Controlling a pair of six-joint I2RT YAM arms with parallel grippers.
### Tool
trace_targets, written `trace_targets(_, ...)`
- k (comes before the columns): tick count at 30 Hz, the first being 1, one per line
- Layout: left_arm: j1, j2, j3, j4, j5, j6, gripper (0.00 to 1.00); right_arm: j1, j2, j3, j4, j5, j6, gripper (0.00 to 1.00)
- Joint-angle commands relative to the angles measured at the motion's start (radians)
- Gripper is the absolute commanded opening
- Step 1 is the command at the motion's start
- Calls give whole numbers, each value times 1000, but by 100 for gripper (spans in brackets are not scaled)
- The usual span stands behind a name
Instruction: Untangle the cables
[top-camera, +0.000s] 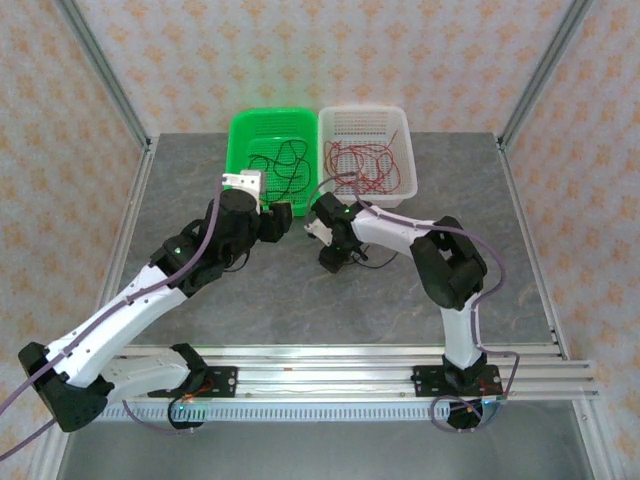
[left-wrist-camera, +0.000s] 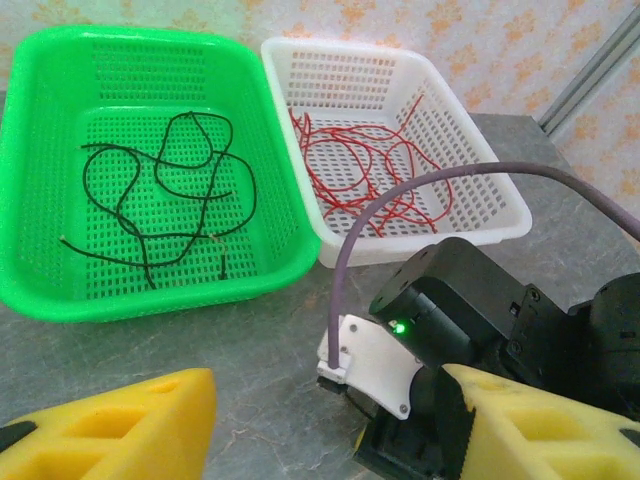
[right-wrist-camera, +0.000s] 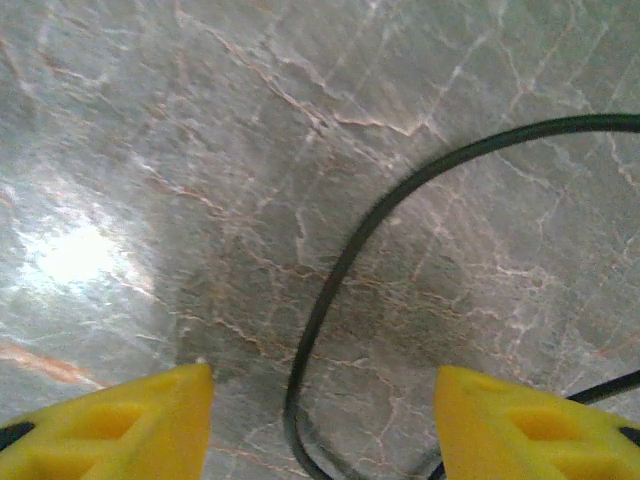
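Thin black cable (right-wrist-camera: 336, 282) curves, apparently lying free.

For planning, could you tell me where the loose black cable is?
Right wrist view: the black cable lies on the table between the right gripper's fingers, near the white basket.

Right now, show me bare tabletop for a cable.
Free: grey stone table between left arm, right arm and near rail; also right of the white plastic basket. Crowded: in front of it and the green plastic basket, around the loose black cable.

Green basket (top-camera: 237, 150) touching white basket (top-camera: 362, 110); grey marbled table (top-camera: 300, 300).
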Motion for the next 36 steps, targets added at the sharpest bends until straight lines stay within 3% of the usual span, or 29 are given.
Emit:
trace_targets(1, -4, -29, -27, -38, -36, -20, 62, 0, 24, -13, -26, -41, -23, 51)
trace_targets(9, -5, -40, -45, -48, -35, -38, 61, 3, 39, -86, 30, -83, 7, 14)
trace_targets(11, -4, -47, -49, -52, -40, -42, 61, 8, 27, -92, 40, -80, 18, 0)
trace_targets(18, -5, -79, -79, -36, -33, -41, 61, 29, -176, -124, 80, -216, 43, 0)
trace_targets(27, -5, -117, -130, 43, 11, -40, 60, -10, -596, -278, 295, -720, 136, 0)
trace_targets(31, -5, -125, -132, 53, 20, -36, 60, -12, -752, -378, 541, -778, 392, 0)
trace_targets(36, -5, -132, -132, 53, 9, -35, 60, -12, -863, -444, 863, -611, 890, 0)
